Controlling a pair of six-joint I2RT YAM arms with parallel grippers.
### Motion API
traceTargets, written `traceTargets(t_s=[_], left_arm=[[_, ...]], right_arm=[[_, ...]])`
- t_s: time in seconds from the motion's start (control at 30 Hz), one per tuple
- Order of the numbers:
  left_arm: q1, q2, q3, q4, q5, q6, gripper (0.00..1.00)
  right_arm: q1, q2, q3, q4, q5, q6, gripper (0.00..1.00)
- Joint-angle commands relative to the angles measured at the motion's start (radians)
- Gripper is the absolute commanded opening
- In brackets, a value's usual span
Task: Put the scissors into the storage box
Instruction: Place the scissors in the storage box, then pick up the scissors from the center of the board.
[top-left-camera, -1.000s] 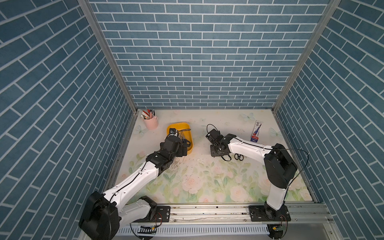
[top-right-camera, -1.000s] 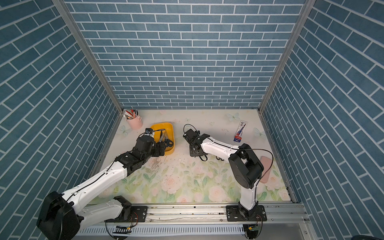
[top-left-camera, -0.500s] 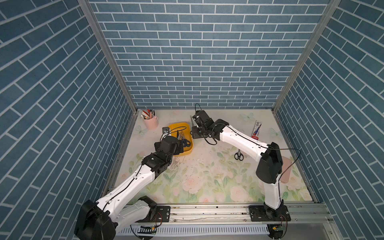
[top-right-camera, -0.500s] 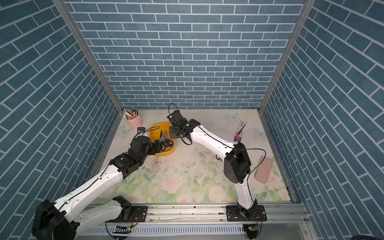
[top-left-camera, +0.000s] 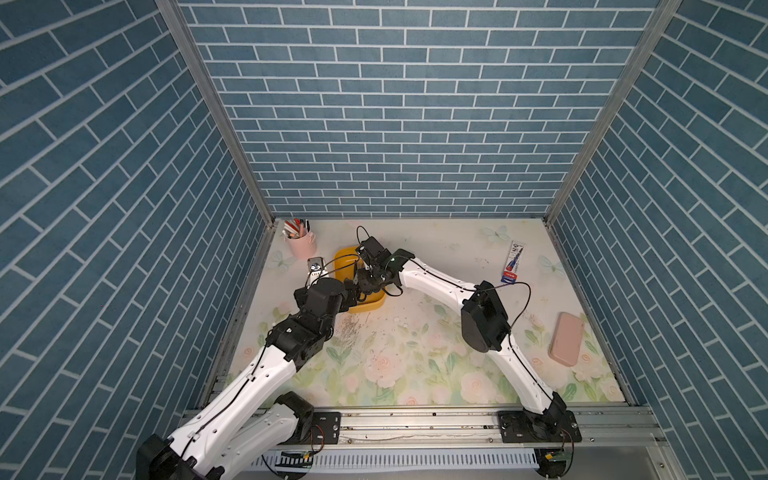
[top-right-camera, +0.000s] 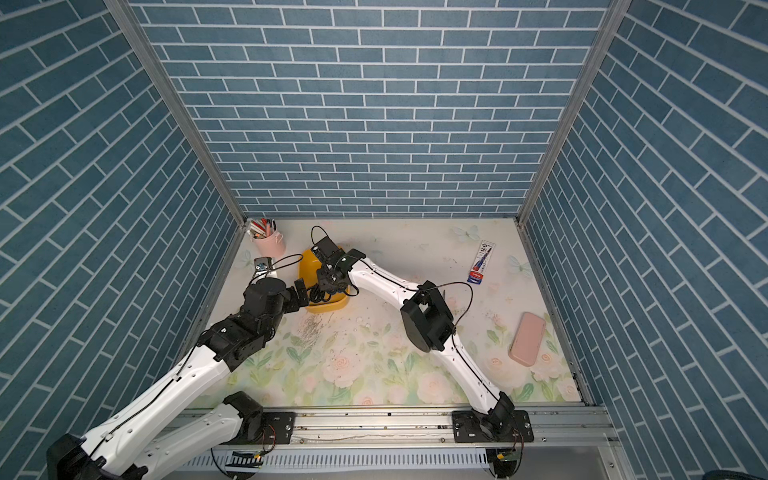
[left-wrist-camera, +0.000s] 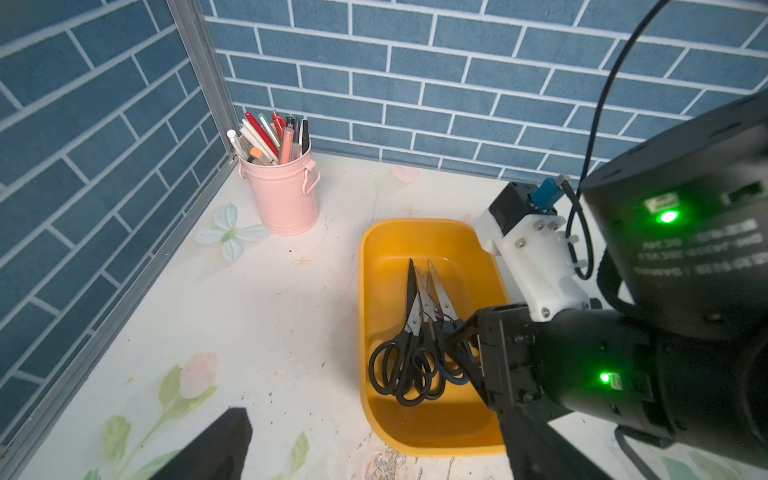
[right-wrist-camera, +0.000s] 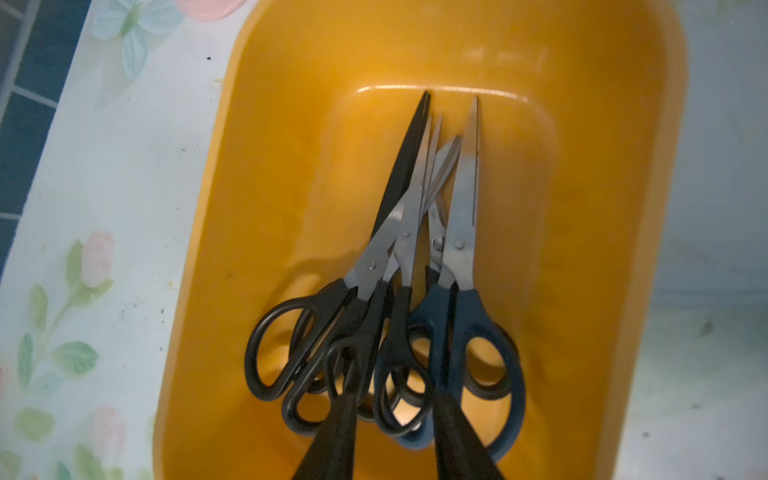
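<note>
The yellow storage box (top-left-camera: 371, 307) (top-right-camera: 308, 269) (left-wrist-camera: 376, 266) (right-wrist-camera: 291, 124) stands at the back left of the table. Several scissors (left-wrist-camera: 415, 328) (right-wrist-camera: 409, 232) lie in it, blades towards the back wall; most have black handles, one has dark blue handles (right-wrist-camera: 465, 316). My right gripper (top-left-camera: 368, 283) (top-right-camera: 326, 283) (left-wrist-camera: 459, 347) (right-wrist-camera: 397, 392) hangs over the handle loops with its jaws apart, one black loop lying loose between them. Just in front of the box my left gripper (top-left-camera: 353, 289) (top-right-camera: 302, 294) (left-wrist-camera: 374, 451) stands wide open and empty.
A pink pen cup (top-left-camera: 302, 246) (top-right-camera: 270, 246) (left-wrist-camera: 284, 195) stands in the back left corner beside the box. A red-white-and-blue packet (top-left-camera: 514, 262) (top-right-camera: 482, 262) lies at the back right. A pink case (top-left-camera: 566, 344) (top-right-camera: 528, 338) lies by the right wall.
My right gripper has travelled from the table's middle to over the box with a pair of scissors, and its jaws have parted. The left gripper has drawn back a little.
</note>
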Motion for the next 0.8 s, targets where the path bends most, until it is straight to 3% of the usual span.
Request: traceTargets(t_s=[0.0, 0.1, 0.2, 0.37, 0.53, 0.67, 0.77], left_arm=[[0.002, 0.016, -0.008, 0.012, 0.032, 0.014, 1.00], [0.001, 0.048, 0.006, 0.052, 0.081, 0.027, 1.00], [0.002, 0.069, 0.012, 0.125, 0.185, 0.050, 1.00], [-0.056, 0.170, 0.013, 0.307, 0.580, 0.162, 1.00], [-0.304, 0.375, 0.136, 0.271, 0.643, 0.349, 1.00], [-0.350, 0.458, 0.145, 0.374, 0.730, 0.320, 1.00], [-0.360, 0.497, 0.170, 0.384, 0.714, 0.309, 1.00]], right_arm=[[-0.005, -0.106, -0.002, 0.004, -0.003, -0.032, 0.52], [-0.016, -0.234, -0.083, 0.016, 0.009, -0.052, 0.53], [-0.058, -0.451, -0.300, 0.041, 0.105, -0.038, 0.52], [-0.258, -0.760, -0.778, 0.013, 0.200, 0.021, 0.51], [-0.408, -0.876, -1.073, -0.054, 0.226, 0.030, 0.51], [-0.472, -0.895, -1.182, -0.025, 0.176, 0.036, 0.51], [-0.491, -0.854, -1.187, -0.019, 0.162, 0.025, 0.52]])
